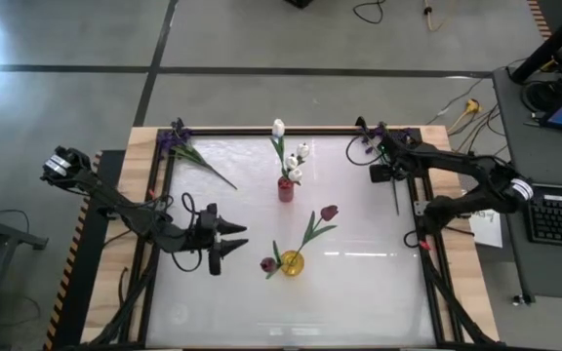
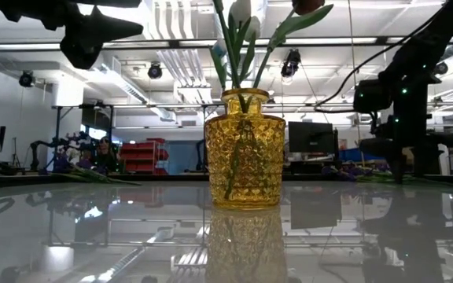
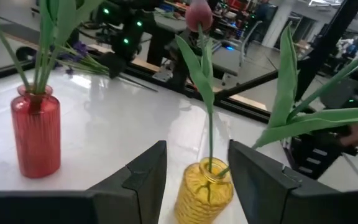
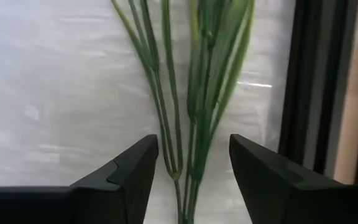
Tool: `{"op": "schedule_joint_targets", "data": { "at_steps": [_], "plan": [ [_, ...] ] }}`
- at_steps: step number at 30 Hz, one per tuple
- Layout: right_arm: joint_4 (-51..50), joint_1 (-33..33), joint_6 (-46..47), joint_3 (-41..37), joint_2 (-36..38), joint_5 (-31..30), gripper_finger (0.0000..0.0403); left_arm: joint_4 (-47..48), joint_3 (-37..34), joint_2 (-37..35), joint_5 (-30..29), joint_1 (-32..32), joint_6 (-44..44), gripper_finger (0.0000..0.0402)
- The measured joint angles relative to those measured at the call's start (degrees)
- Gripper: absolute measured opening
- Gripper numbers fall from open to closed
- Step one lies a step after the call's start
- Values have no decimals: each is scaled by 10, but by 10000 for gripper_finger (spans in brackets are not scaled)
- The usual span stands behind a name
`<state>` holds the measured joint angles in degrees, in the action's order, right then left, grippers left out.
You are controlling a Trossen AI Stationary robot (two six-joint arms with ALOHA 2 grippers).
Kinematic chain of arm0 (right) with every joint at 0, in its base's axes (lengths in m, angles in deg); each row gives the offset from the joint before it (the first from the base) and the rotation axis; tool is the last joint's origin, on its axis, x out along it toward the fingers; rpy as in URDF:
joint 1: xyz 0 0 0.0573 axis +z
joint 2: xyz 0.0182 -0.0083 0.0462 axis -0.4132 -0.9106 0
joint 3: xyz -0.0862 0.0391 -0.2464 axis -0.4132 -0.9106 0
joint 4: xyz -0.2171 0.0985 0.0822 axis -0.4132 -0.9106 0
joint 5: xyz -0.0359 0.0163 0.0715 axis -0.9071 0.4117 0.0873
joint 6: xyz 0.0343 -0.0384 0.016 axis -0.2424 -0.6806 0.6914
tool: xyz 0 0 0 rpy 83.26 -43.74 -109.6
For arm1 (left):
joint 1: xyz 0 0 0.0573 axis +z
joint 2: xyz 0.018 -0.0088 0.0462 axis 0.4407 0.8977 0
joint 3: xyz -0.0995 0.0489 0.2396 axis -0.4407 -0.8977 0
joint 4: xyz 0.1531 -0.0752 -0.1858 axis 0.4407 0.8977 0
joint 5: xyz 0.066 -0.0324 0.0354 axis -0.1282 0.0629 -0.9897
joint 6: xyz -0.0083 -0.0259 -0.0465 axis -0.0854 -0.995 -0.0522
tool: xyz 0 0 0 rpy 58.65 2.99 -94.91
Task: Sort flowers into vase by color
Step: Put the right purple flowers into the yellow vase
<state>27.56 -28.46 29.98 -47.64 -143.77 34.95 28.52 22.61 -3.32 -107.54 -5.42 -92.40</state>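
A yellow glass vase (image 1: 291, 261) (image 2: 244, 149) (image 3: 205, 186) stands on the white table and holds two dark red tulips (image 1: 329, 212) (image 3: 199, 15) by their stems. A red vase (image 1: 286, 188) (image 3: 36, 130) holds white tulips (image 1: 278, 128). Purple flowers lie flat at the far left corner (image 1: 180, 139) and the far right corner (image 1: 371, 136). My left gripper (image 1: 242, 237) (image 3: 197, 149) is open, just left of the yellow vase and pointing at it. My right gripper (image 1: 388, 164) (image 4: 194, 146) is open above the right bunch's green stems (image 4: 188, 93), fingers either side.
A black frame (image 1: 420, 210) (image 4: 309, 81) borders the table, close beside the right bunch's stems. The two vases stand near each other in the table's middle. The white tabletop (image 1: 359, 292) lies bare toward the near edge.
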Motion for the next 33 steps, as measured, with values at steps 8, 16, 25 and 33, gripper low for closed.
{"op": "schedule_joint_targets", "data": {
  "at_steps": [8,16,25,33],
  "plan": [
    [41,-3,-10,-4,-9,-1,86,-7,0,1,10,-1,-15,160],
    [30,46,22,-33,118,-9,12,-41,0,23,18,-2,-17,160],
    [66,255,97,-35,389,-72,11,-80,0,60,23,-3,-19,160],
    [253,439,39,-35,521,-126,10,-105,0,75,21,-2,9,160]
  ]
}}
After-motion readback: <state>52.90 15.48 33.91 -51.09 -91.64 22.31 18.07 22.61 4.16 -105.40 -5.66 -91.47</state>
